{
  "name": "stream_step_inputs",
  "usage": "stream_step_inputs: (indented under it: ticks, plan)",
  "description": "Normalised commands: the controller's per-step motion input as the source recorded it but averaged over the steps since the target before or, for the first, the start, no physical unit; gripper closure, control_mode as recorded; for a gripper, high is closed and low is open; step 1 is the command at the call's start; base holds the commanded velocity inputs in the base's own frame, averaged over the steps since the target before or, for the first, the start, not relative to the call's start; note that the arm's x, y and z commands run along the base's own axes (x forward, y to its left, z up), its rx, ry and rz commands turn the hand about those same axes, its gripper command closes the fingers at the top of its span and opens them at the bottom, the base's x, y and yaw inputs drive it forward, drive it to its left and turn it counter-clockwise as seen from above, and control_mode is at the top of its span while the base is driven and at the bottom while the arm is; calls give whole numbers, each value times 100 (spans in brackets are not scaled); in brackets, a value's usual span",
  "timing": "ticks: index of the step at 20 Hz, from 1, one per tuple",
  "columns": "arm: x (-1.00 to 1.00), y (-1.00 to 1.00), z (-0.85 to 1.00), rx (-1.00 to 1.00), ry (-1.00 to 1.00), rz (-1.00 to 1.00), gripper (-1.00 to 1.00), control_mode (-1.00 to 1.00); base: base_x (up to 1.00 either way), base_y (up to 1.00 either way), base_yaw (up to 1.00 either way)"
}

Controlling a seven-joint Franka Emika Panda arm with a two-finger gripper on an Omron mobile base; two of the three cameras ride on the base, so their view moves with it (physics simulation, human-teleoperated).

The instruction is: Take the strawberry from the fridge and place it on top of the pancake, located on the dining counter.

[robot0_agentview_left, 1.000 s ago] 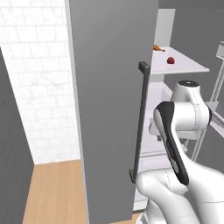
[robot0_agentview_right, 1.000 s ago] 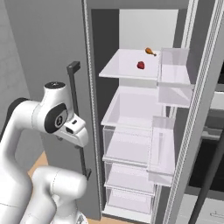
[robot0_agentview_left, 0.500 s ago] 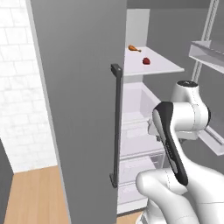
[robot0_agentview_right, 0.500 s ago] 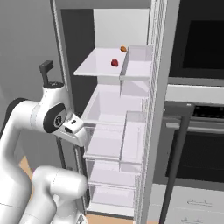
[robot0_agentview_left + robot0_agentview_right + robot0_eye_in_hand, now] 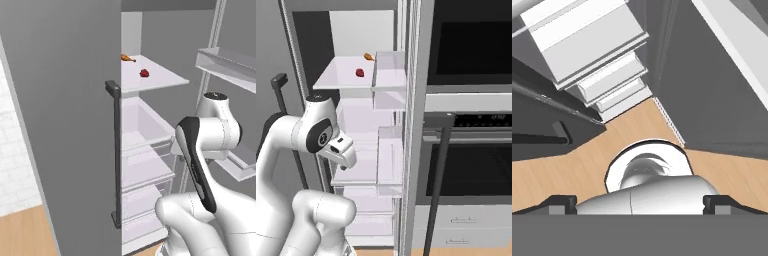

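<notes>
**Pincer spread wide and empty, low by the open fridge; strawberry high on the top shelf**

Pincer [image 5: 640,202] fingers stand fully apart at the bottom corners of the hand view, with nothing between them. That camera looks down past the robot's own body at light-wood floor [image 5: 572,165], with the stepped fronts of the white fridge drawers [image 5: 607,85] beyond. So the pincer faces downward, away from the berry. In the base views the hand itself is only partly hidden behind the folded arm, and it shows most clearly in the right one; it sits at about the level of the middle shelves.

Strawberry [image 5: 144,73], a tiny dark-red rounded berry, lies on the top white shelf [image 5: 165,77] inside the fridge [image 5: 356,130], well above the arm and further into the cabinet. Seen from the right base camera, the strawberry [image 5: 360,72] rests near the middle of that shelf, apart from everything else. It is too small and round to give a clear long axis. A small orange drumstick-shaped food [image 5: 127,58] lies behind it, nearer the back wall, near but not touching.

Judging from this, the coming move calls for the single arm to lift and turn the hand upward and forward toward the top shelf.

The open grey fridge door [image 5: 65,125], with its dark bar handle [image 5: 116,155], stands to the left of the arm. A black wall oven [image 5: 471,165] stands to the right of the fridge.

No brands, labels or readable writing appear anywhere.
</notes>
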Motion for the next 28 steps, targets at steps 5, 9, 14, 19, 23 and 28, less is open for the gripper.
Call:
stream_step_inputs:
  ticks: [5,9,14,19,23,28]
  plan:
    - [0,0,0,0,0,0,-100,100,56,0,-10]
    - [0,0,0,0,0,0,-100,100,38,0,-1]
    - [0,0,0,0,0,0,-100,100,35,0,0]
    - [0,0,0,0,0,0,-100,100,40,0,0]
    - [0,0,0,0,0,0,-100,100,38,0,0]
    - [0,0,0,0,0,0,-100,100,18,0,0]
